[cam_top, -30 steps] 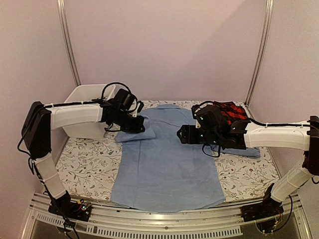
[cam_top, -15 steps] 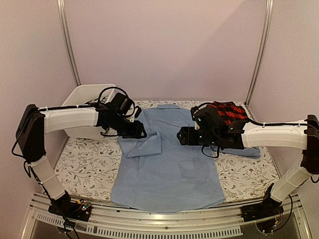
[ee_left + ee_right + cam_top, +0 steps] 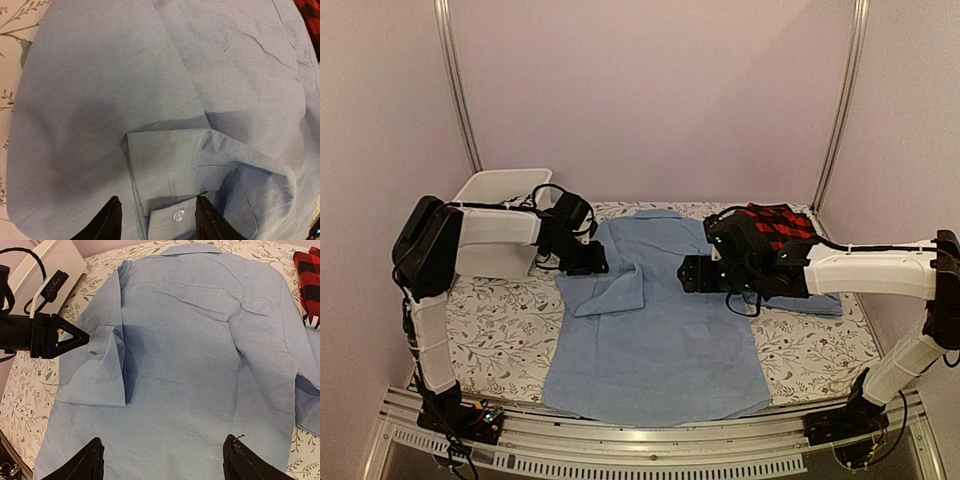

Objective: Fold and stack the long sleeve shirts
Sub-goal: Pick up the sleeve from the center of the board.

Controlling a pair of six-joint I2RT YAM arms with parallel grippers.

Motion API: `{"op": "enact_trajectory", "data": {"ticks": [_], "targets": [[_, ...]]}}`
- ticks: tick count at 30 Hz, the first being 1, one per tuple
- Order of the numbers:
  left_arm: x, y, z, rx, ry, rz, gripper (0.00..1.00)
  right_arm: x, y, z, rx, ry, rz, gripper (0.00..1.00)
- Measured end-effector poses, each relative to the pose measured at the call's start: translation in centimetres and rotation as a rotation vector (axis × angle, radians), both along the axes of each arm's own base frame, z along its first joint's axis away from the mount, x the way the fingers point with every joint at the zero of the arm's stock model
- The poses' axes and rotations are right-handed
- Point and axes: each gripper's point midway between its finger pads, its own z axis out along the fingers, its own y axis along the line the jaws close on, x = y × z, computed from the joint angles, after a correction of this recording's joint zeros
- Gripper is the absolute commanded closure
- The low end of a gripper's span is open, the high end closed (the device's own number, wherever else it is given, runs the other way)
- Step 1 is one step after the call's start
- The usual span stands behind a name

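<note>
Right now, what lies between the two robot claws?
Only the light blue shirt, spread flat, with its folded-in sleeve lying on it beside the left gripper. The right gripper is opposite. The top external view shows this.

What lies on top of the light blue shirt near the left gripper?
The light blue shirt's sleeve, folded over its body, with cuff and white button before the open left gripper. What the fold covers cannot be seen.

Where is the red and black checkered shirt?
In the top view, the plaid shirt lies at the far right of the table, just behind the right arm and beside the blue shirt.
</note>
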Motion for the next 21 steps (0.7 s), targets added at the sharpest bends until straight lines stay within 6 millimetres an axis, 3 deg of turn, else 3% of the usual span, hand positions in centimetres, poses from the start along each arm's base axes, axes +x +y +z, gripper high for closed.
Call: {"op": "enact_trajectory", "data": {"ticks": [5, 11, 21], "targets": [[0.6, -0.4, -2.1, 0.0, 0.032, -0.003, 0.49, -0.1, -0.1, 0.0, -0.004, 0.003, 0.0, 0.2], [2.1, -1.3, -2.9, -0.019, 0.025, -0.008, 0.52, -0.1, -0.1, 0.1, -0.002, 0.001, 0.0, 0.2], [2.8, -2.2, -2.6, -0.052, 0.016, -0.025, 1.0, -0.1, -0.1, 0.2, 0.002, -0.001, 0.0, 0.2]]}}
